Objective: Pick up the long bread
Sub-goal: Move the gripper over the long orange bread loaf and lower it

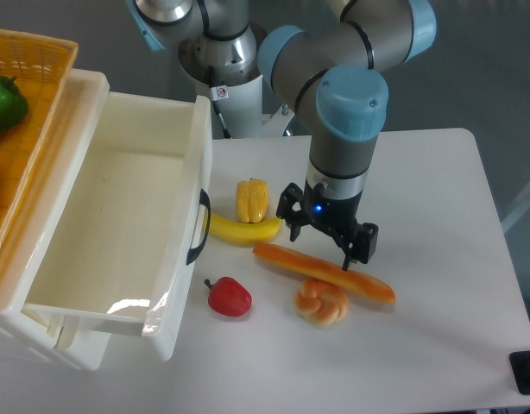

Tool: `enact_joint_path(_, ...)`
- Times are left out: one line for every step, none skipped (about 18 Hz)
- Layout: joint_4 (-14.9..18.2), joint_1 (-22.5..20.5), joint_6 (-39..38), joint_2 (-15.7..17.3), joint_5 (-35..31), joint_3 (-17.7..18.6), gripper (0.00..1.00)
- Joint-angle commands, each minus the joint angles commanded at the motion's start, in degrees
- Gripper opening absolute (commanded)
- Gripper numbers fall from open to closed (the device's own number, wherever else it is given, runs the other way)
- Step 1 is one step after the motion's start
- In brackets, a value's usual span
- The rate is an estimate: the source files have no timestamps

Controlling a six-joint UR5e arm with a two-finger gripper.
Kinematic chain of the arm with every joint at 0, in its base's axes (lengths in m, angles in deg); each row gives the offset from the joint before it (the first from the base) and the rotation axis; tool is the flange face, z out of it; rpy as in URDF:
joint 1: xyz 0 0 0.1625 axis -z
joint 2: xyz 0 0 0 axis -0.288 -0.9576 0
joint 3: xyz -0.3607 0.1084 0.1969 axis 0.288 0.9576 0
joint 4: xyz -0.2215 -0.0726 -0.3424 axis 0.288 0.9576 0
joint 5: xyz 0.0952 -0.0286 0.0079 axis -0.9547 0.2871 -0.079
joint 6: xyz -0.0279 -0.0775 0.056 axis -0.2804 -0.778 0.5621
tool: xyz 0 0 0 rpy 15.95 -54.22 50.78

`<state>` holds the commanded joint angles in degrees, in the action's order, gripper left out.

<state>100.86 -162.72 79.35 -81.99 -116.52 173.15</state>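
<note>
The long bread (324,272), a glossy orange-brown baguette, lies flat on the white table, running from the centre down to the right. My gripper (328,241) hangs open high above its middle, one finger towards its upper left part and the other towards its right part. Nothing is held between the fingers.
A yellow banana (244,229) and a yellow pepper (252,200) lie left of the gripper. A knotted bun (321,302) touches the bread's near side. A red pepper (229,296) sits by the white bin (166,285). An orange basket (32,78) with a green pepper (4,102) stands far left.
</note>
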Motion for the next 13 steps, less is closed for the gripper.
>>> enact_joint_path(0.0, -0.09, 0.0, -0.26, 0.1, 0.09, 1.0)
enact_joint_path(-0.09, -0.09, 0.26, -0.61, 0.1, 0.18, 1.0)
enact_joint_path(-0.52, -0.09, 0.43, -0.96, 0.1, 0.18, 1.0)
enact_joint_path(-1.4, 0.0, 1.39, -1.32, 0.1, 0.26, 1.0)
enact_joint_path(-2.19, 0.0, 3.4, -1.41, 0.01, 0.53, 1.0)
enact_joint_path(-2.81, 0.0, 5.16, -1.58, 0.01, 0.62, 1.0)
enact_joint_path(-3.16, 0.0, 5.79, -1.84, -0.08, 0.53, 1.0)
enact_joint_path(-3.34, 0.09, 6.06, -2.19, -0.34, 0.35, 1.0)
enact_joint_path(-3.34, 0.09, 7.54, -2.55, -0.69, 0.27, 1.0)
enact_joint_path(-3.25, 0.17, 10.77, -2.81, -1.47, 0.44, 1.0)
enact_joint_path(-3.17, 0.17, 14.9, -2.99, -2.87, 0.53, 1.0)
enact_joint_path(-3.08, 0.17, 19.46, -3.25, -4.72, 0.62, 1.0)
enact_joint_path(-2.99, 0.17, 24.55, -3.77, -6.3, 0.62, 1.0)
